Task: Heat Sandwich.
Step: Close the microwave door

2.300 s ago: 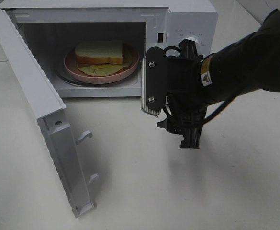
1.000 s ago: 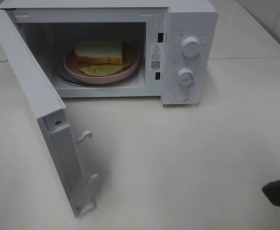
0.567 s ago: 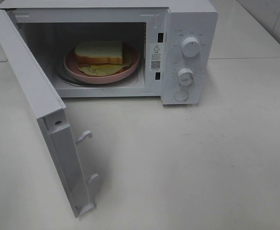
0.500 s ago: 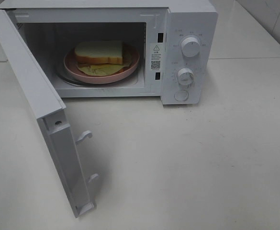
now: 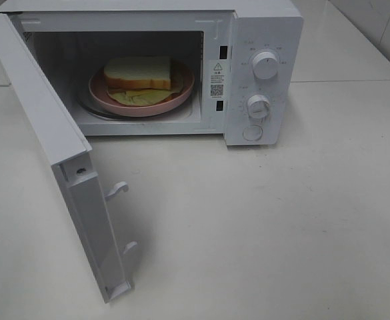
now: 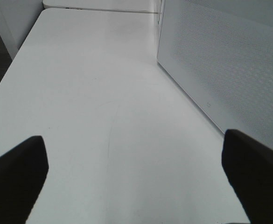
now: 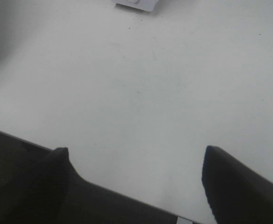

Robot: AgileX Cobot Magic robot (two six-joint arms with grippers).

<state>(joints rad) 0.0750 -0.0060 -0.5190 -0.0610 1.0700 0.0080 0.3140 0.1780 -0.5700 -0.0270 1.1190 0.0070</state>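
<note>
The sandwich point(image 5: 139, 73), white bread with pale yellow filling, lies on a round pink plate point(image 5: 181, 93) inside the white microwave point(image 5: 261, 27), whose door point(image 5: 55, 153) hangs wide open to the left. Neither gripper shows in the exterior high view. In the left wrist view my left gripper point(image 6: 136, 175) is open over bare table, with the perforated door panel point(image 6: 220, 60) beside it. In the right wrist view my right gripper point(image 7: 136, 182) is open above the table's edge, nothing between its fingers.
The microwave's two dials point(image 5: 266, 65) and a round button point(image 5: 253, 133) sit on its right panel. Door latch hooks point(image 5: 118, 189) stick out from the open door. A corner of the microwave point(image 7: 136, 4) shows far off in the right wrist view. White table point(image 5: 281, 227) spreads in front.
My right arm, which was in front of the microwave's control panel, has drawn back to the lower right and left the exterior high view. The sandwich and door have not moved.
</note>
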